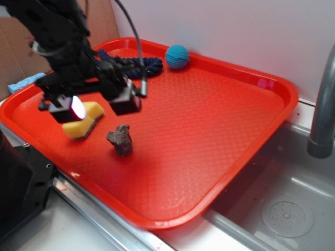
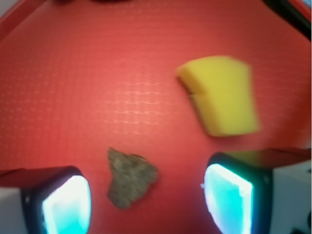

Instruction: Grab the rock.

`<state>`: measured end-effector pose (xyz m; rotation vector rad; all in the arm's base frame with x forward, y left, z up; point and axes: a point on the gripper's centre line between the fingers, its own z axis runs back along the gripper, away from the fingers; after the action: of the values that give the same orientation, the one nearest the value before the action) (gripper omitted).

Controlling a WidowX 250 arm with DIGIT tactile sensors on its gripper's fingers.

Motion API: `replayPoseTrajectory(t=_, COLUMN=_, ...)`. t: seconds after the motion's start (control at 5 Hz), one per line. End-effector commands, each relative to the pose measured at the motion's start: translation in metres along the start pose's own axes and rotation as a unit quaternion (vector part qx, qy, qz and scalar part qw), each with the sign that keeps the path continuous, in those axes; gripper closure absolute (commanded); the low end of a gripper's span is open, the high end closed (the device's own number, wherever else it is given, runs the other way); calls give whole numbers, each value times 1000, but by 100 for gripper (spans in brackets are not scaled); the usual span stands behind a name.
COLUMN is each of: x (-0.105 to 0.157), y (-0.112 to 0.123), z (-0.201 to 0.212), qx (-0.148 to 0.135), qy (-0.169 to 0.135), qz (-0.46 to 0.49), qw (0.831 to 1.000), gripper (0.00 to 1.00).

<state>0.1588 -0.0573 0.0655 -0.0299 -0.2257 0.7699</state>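
Observation:
The rock [image 1: 121, 139] is a small jagged brown-grey lump lying on the red tray [image 1: 209, 120], near its front left. In the wrist view the rock [image 2: 130, 177] lies between my two fingers, closer to the left one and touching neither. My gripper [image 1: 97, 106] hovers above and just behind the rock, open wide with nothing held; its glowing pads [image 2: 66, 204] frame the bottom of the wrist view, where the gripper [image 2: 146, 202] stays above the tray floor.
A yellow sponge [image 1: 84, 121] lies just left of the rock, partly under my gripper, and shows in the wrist view [image 2: 222, 95] too. A dark blue rope [image 1: 131, 64] and a teal ball [image 1: 177, 56] sit at the tray's back rim. A sink basin [image 1: 282, 204] and faucet [image 1: 323, 104] lie to the right.

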Motion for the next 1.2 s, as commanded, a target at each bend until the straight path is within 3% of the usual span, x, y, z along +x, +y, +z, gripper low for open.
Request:
replayPoseTrajectory(t=0.0, x=6, y=-17, z=-28, qx=9, qy=-18, qz=-2, qw=1000, gripper=0)
replayPoseTrajectory(t=0.2, x=6, y=-19, z=-37, qx=15, qy=-13, qz=-2, qw=1000, gripper=100)
replayPoseTrajectory(t=0.6, x=13, y=-19, z=-39, qx=11, qy=0, qz=-2, qw=1000, gripper=100)
replayPoseTrajectory(t=0.8, x=23, y=-26, z=-21, qx=11, qy=-11, qz=-25, qw=1000, gripper=100)
replayPoseTrajectory(t=1.0, x=43, y=-32, z=12, qx=3, qy=6, qz=-96, qw=995, gripper=100)
